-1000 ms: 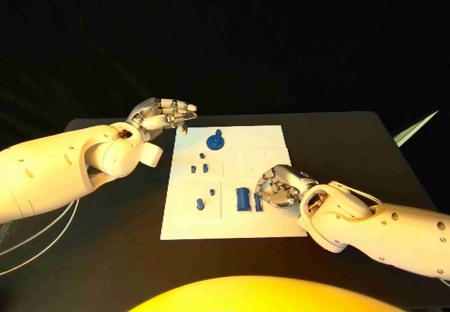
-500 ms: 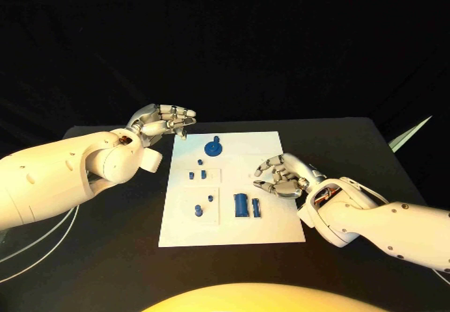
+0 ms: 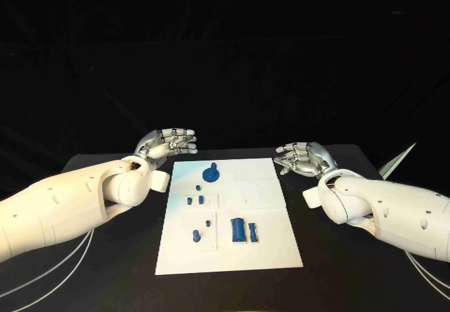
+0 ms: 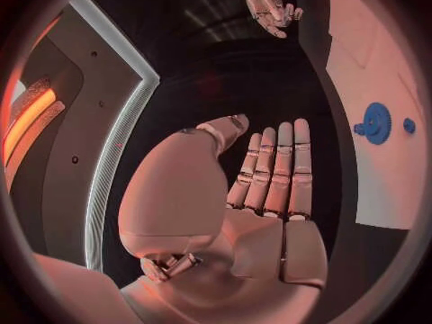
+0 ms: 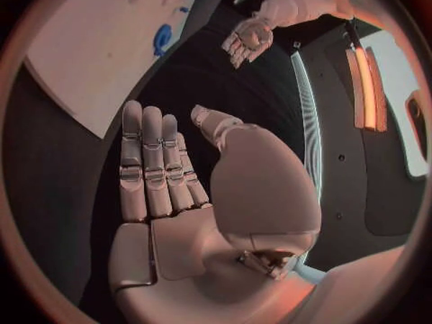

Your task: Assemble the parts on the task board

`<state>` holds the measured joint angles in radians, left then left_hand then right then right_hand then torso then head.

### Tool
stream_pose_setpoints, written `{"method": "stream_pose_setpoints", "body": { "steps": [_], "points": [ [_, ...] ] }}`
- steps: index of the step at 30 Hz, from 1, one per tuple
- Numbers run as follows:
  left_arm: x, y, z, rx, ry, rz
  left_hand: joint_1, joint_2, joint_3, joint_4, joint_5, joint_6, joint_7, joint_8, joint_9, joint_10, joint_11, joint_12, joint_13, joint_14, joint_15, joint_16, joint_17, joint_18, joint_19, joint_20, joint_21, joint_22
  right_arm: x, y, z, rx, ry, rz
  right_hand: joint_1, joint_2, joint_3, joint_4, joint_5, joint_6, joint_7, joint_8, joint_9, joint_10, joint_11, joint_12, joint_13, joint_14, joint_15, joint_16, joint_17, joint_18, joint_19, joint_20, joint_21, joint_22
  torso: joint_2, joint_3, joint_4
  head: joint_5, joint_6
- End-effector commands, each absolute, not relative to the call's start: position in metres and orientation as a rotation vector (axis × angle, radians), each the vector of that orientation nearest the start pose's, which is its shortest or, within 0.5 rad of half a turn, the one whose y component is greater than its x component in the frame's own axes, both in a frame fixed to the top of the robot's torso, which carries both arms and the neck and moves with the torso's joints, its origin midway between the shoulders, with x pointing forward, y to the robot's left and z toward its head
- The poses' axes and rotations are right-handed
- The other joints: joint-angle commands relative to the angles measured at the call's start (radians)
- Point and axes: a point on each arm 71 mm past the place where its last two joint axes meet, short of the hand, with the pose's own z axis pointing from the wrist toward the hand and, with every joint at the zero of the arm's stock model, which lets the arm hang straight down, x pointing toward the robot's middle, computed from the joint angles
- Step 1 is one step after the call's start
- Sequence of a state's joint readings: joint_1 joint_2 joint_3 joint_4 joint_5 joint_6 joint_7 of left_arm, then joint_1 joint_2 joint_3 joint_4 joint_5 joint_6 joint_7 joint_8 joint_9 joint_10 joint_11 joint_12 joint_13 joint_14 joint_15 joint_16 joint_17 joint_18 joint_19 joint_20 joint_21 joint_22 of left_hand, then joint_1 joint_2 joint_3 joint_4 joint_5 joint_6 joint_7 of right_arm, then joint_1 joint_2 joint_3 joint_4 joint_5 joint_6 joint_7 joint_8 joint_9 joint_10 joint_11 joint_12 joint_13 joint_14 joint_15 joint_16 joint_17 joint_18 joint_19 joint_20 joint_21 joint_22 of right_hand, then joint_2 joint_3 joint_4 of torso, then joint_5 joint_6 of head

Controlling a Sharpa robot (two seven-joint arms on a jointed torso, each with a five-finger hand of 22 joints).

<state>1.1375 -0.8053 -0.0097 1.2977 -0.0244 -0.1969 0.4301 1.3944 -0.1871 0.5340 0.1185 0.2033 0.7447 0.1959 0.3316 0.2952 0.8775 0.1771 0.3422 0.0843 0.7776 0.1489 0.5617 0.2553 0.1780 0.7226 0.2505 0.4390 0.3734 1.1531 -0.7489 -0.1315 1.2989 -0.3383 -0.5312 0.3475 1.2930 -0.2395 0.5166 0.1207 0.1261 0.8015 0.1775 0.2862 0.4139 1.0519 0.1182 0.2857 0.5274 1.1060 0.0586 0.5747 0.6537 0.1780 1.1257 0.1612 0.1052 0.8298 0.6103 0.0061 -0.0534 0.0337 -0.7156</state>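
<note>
The task board is lying in the centre of the head view, on the black table. The blue parts are sitting on it: a round gear near its upper edge, small pegs below it, and two longer blocks in the lower middle. The left hand is hovering at the upper left of the board, fingers extended and holding nothing (the wrist view is showing them straight, side by side). The right hand is hovering at the upper right, also spread and empty.
</note>
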Motion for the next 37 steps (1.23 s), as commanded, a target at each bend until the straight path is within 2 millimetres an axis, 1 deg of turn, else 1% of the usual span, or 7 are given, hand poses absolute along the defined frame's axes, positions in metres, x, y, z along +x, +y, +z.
{"method": "stream_pose_setpoints", "body": {
  "steps": [1,6,7,15,16,17,37],
  "points": [
    [0.522,0.259,-0.216,-1.167,1.316,-1.486,-0.012,-0.004,-0.021,0.011,-0.003,-0.015,-0.015,0.016,-0.022,-0.003,0.017,-0.044,-0.02,0.012,0.008,-0.078,-0.017,0.003,0.046,0.017,-0.076,-0.048,0.518,-0.242,-0.242,0.91,1.444,1.121,0.024,0.013,0.034,0.016,0.007,0.024,0.019,-0.001,-0.02,-0.055,0.023,-0.064,-0.091,-0.108,0.028,-0.149,-0.073,-0.005,-0.121,0.025,-0.041,-0.101,-0.019,0.0028,-0.0051,0.005,0.03],
    [0.527,0.263,-0.227,-1.201,1.263,-1.458,0.008,0.005,-0.067,0.036,-0.004,-0.028,-0.023,-0.012,-0.068,-0.02,0.008,-0.156,-0.021,-0.038,0.018,-0.278,-0.049,-0.003,0.035,0.038,-0.271,-0.194,0.53,-0.248,-0.244,0.961,1.416,1.149,0.026,0.031,0.02,0.0,0.009,0.024,0.024,-0.052,-0.058,-0.05,0.043,-0.164,-0.305,-0.146,0.074,-0.34,-0.214,0.01,-0.21,0.082,-0.043,-0.38,-0.028,0.006,-0.0039,0.011,0.052],
    [0.526,0.262,-0.225,-1.192,1.284,-1.463,-0.418,0.187,-0.534,-0.118,-0.203,-0.745,-0.196,-0.332,-0.295,-0.877,-0.177,-0.342,-0.084,-0.778,-0.149,-0.562,-0.255,-0.178,-0.723,-0.251,-0.439,-0.373,0.528,-0.247,-0.244,0.951,1.423,1.132,-0.371,0.24,-0.517,-0.121,-0.126,-0.802,-0.177,-0.286,-0.414,-0.342,-0.118,-0.286,-0.527,-1.106,-0.059,-0.575,-0.654,-0.178,-1.126,-0.161,-0.105,-0.83,-0.019,0.0028,-0.0036,0.006,0.041],
    [0.52,0.252,-0.226,-1.196,1.276,-1.433,-0.652,0.187,-0.534,-0.118,-0.203,-0.745,-0.196,-0.332,-0.295,-0.877,-0.177,-0.342,-0.084,-0.778,-0.149,-0.562,-0.255,-0.178,-0.723,-0.251,-0.439,-0.373,0.517,-0.236,-0.242,0.996,1.381,1.159,-0.592,0.24,-0.517,-0.121,-0.126,-0.802,-0.177,-0.286,-0.414,-1.052,-0.118,-0.286,-0.527,-1.106,-0.059,-0.575,-0.654,-0.178,-1.126,-0.161,-0.105,-0.83,-0.04,-0.0013,0.0223,-0.012,0.075],
    [0.518,0.25,-0.226,-1.197,1.274,-1.426,-0.684,0.187,-0.534,-0.118,-0.203,-0.745,-0.196,-0.332,-0.295,-0.877,-0.177,-0.342,-0.084,-0.778,-0.149,-0.562,-0.255,-0.178,-0.723,-0.251,-0.439,-0.373,0.515,-0.233,-0.242,1.008,1.371,1.165,-1.293,0.24,-0.517,-0.121,-0.126,-0.802,-0.177,-0.286,-0.414,-1.052,-0.118,-0.286,-0.527,-1.106,-0.059,-0.575,-0.654,-0.178,-1.126,-0.161,-0.105,-0.83,-0.046,-0.0023,0.0286,-0.016,0.083],
    [0.516,0.247,-0.226,-1.198,1.272,-1.418,-1.394,0.187,-0.534,-0.118,-0.203,-0.745,-0.196,-0.332,-0.295,-0.877,-0.177,-0.342,-0.084,-0.778,-0.149,-0.562,-0.255,-0.178,-0.723,-0.251,-0.439,-0.373,0.511,-0.23,-0.241,1.02,1.36,1.171,-1.293,0.24,-0.517,-0.121,-0.126,-0.802,-0.177,-0.286,-0.414,-1.052,-0.118,-0.286,-0.527,-1.106,-0.059,-0.575,-0.654,-0.178,-1.126,-0.161,-0.105,-0.83,-0.05,-0.0031,0.0342,-0.02,0.091],
    [0.462,0.193,-0.224,-1.209,1.218,-1.23,-1.394,0.187,-0.534,-0.118,-0.203,-0.745,-0.196,-0.332,-0.295,-0.877,-0.177,-0.342,-0.084,-0.778,-0.149,-0.562,-0.255,-0.178,-0.723,-0.251,-0.439,-0.373,0.462,-0.192,-0.224,1.209,1.218,1.229,-1.293,0.24,-0.517,-0.121,-0.126,-0.802,-0.177,-0.286,-0.414,-1.052,-0.118,-0.286,-0.527,-1.106,-0.059,-0.575,-0.654,-0.178,-1.126,-0.161,-0.105,-0.83,-0.066,-0.0061,0.0534,-0.034,0.116]
  ]
}}
